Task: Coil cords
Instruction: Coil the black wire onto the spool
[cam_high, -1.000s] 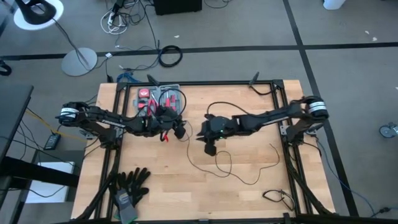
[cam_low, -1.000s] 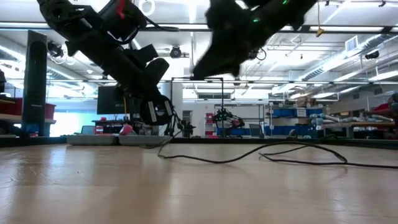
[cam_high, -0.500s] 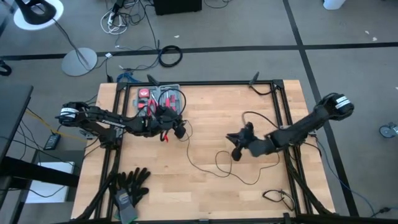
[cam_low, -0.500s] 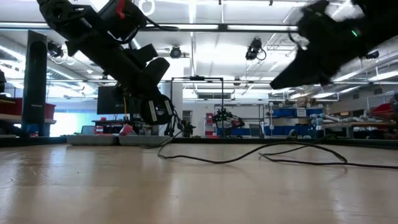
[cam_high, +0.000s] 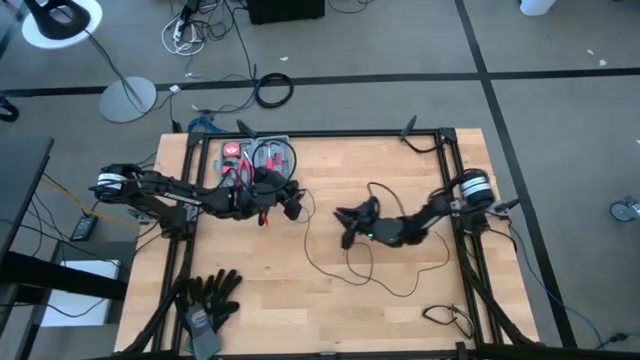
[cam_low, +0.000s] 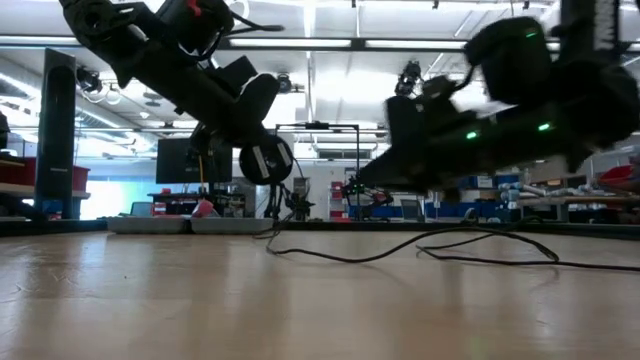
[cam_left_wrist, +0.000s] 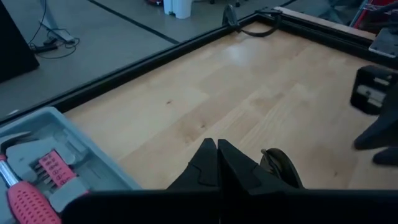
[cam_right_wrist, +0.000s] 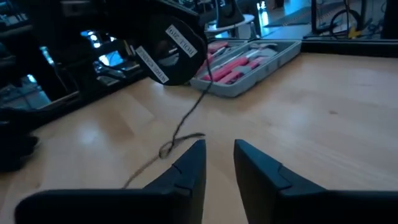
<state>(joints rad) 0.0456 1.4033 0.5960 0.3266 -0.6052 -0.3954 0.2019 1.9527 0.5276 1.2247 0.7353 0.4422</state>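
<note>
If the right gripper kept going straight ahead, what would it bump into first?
Probably the thin black cord just ahead of the open right gripper, then the left arm's round wrist part beyond; depth is hard to judge.

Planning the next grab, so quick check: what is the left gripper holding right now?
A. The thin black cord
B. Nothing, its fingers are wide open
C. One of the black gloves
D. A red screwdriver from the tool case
A: the left gripper is shut on the thin black cord, lifted off the table, with the rest trailing from it.
</note>
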